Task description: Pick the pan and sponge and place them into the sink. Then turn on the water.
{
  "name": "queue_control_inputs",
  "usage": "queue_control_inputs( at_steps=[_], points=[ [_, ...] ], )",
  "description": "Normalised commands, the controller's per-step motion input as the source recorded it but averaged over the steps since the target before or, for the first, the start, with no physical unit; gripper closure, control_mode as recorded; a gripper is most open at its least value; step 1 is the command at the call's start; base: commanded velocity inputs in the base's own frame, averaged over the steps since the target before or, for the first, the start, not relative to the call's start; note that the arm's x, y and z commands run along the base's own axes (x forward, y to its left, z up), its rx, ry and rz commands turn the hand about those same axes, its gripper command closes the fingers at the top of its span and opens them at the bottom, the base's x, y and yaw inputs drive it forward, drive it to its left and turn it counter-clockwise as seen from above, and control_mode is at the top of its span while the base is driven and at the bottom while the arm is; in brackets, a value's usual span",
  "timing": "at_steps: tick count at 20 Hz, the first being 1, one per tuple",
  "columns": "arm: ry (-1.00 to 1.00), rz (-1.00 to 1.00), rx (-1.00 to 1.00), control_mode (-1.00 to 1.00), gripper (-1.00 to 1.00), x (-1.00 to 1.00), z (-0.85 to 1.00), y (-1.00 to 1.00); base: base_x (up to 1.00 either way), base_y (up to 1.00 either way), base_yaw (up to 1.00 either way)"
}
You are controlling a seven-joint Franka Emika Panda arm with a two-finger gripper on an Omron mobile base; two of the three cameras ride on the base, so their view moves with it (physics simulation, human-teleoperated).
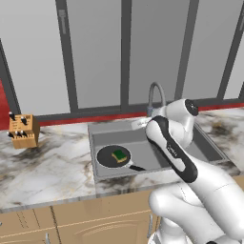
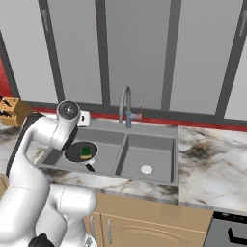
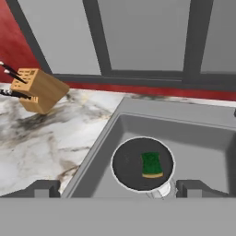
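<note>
The pan (image 3: 143,164) lies in the left basin of the sink (image 3: 99,152), and the sponge (image 3: 151,164) lies on it, green side up, a little toward 3 o'clock of the pan's middle in the hand view. The gripper (image 3: 117,188) hangs above the basin with its jaws wide and nothing between them; its two fingertips (image 3: 44,188) stand far apart at the bottom of the hand view, one between 8 and 9 o'clock and one at 4 o'clock of the pan, apart from it.

In the left base view the pan (image 1: 113,157) sits at the front left of the sink (image 1: 95,143), its short handle pointing to about 4 o'clock, with the sponge (image 1: 119,155) on it. The faucet (image 1: 156,95) rises behind the sink at 12 o'clock, partly hidden by the arm. A knife block (image 1: 23,130) stands on the counter (image 1: 47,167) at 9 o'clock, well apart from the sink.

In the right base view the pan (image 2: 80,152) and sponge (image 2: 86,152) show in the left basin, just beside the arm's wrist. The right basin of the sink (image 2: 164,132) holds a pale drain (image 2: 146,169). The faucet (image 2: 126,108) curves over the back rim between the basins. The knife block (image 2: 9,111) stands at the far left.
</note>
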Motion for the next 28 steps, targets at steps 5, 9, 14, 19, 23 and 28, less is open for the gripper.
queue_control_inputs(
  at_steps=[5, 9, 14, 19, 23, 28],
  points=[
    [-0.11, 0.0, 0.01, -1.0, -1.0, -0.34, 0.38, -0.28, 0.0, 0.0, 0.0],
    [-0.11, 0.0, 0.01, -1.0, -1.0, -0.32, 0.34, -0.33, 0.0, 0.0, 0.0],
    [-0.12, 0.0, 0.01, -1.0, -1.0, -0.31, 0.34, -0.32, 0.0, 0.0, 0.0],
    [-0.15, 0.0, 0.0, -1.0, -1.0, -0.26, 0.25, -0.34, 0.0, 0.0, 0.0],
    [-0.17, 0.0, 0.0, -1.0, -1.0, -0.29, 0.35, -0.29, 0.0, 0.0, 0.0],
    [-0.13, 0.0, 0.01, -1.0, -1.0, -0.31, 0.39, -0.3, 0.0, 0.0, 0.0]
  ],
)
